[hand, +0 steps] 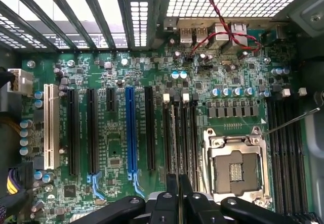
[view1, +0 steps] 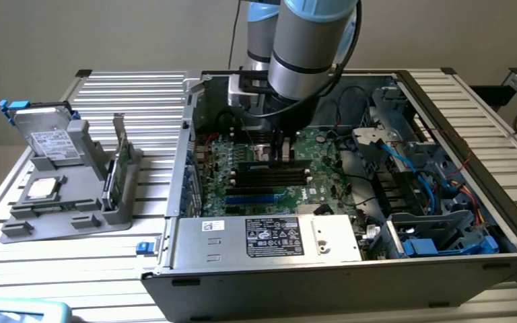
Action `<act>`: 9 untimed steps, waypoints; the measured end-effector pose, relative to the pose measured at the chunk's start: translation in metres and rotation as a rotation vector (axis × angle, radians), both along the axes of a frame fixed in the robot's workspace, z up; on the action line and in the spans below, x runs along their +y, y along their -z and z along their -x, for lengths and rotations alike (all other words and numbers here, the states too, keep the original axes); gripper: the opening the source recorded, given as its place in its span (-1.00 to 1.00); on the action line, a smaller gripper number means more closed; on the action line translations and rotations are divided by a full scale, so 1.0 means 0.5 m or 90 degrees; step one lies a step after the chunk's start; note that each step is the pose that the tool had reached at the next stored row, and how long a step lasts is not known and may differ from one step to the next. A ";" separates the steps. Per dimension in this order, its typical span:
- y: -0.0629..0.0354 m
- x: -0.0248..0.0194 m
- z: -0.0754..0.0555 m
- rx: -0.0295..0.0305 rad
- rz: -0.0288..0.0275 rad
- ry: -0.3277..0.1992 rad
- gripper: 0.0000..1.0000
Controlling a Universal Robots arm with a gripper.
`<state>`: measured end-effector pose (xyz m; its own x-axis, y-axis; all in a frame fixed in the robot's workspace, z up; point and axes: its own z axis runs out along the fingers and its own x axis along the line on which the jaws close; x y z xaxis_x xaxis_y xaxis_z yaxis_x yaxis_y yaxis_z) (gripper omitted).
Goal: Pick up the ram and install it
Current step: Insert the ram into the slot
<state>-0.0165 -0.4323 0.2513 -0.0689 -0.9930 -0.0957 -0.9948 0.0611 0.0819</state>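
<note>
Gripper [hand: 178,186] of a Universal Robots arm hangs low inside an open computer case [view1: 330,296], its two black fingers [hand: 171,196] pressed together with barely a dark seam between them. The tips sit just above the bank of long black slots [hand: 195,133] on the green motherboard [hand: 116,133], beside the open silver processor socket [hand: 235,168].

A thin pale strip, seen edge-on, runs along one slot in line with the fingertips. This appears to be the ram [hand: 176,138], though its green board and black chips cannot be made out from above, and whether the fingers touch it cannot be told. Two of the slots carry white end clips [hand: 166,98]. Elsewhere on the board stand a blue slot [hand: 130,133] and a white one [hand: 49,125], and a red-and-black twisted wire [hand: 223,27] loops near the rear ports.

In the exterior view a white label [view1: 274,237] with black print sits on the metal power-supply box [view1: 196,249] at the front of the case, its writing too small to read. To the exterior view's left, on the slatted table [view1: 79,262], a grey holder [view1: 61,222] carries a labelled drive [view1: 50,141], a square chip [view1: 41,188] and a broader green card [view1: 113,171] standing on edge.
</note>
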 end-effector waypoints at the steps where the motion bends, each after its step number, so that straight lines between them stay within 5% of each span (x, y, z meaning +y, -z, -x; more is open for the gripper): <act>1: 0.004 0.0000 0.000 0.0000 0.0001 0.001 -0.73; 9: 0.032 0.0012 0.013 -0.0006 0.0005 0.012 -0.73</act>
<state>-0.0230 -0.4317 0.2350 -0.0879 -0.9916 -0.0950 -0.9935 0.0803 0.0808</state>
